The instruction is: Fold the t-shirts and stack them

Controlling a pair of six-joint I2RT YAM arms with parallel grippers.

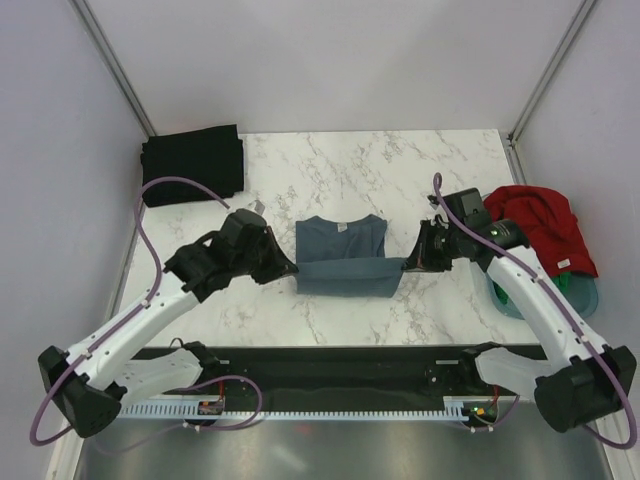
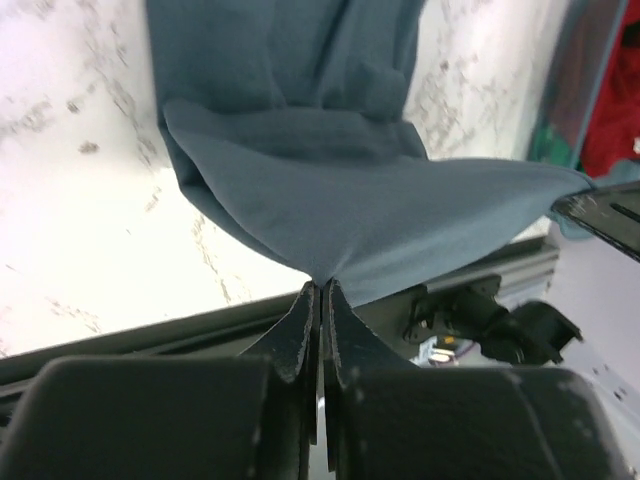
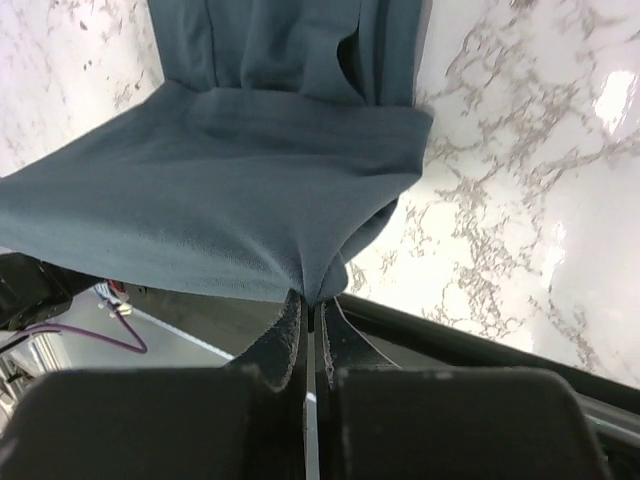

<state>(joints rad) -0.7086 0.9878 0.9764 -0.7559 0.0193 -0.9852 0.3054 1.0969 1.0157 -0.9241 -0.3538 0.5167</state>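
A slate blue-grey t-shirt (image 1: pixel 342 255) lies mid-table, its collar end flat and its near edge lifted and stretched between both grippers. My left gripper (image 1: pixel 293 268) is shut on the shirt's left corner (image 2: pixel 322 272). My right gripper (image 1: pixel 408 264) is shut on the right corner (image 3: pixel 312 290). The cloth (image 2: pixel 330 190) fans out from each pinch and droops in a fold over the flat part (image 3: pixel 270 60). A folded black t-shirt (image 1: pixel 193 164) rests at the far left corner. A red t-shirt (image 1: pixel 541 225) is heaped over a tub at the right, with green cloth (image 1: pixel 572 285) peeking out beneath it.
The pale blue plastic tub (image 1: pixel 590 297) stands at the table's right edge under the red shirt. A black rail (image 1: pixel 330 380) runs along the near edge between the arm bases. White walls enclose the marble table (image 1: pixel 380 160) on three sides.
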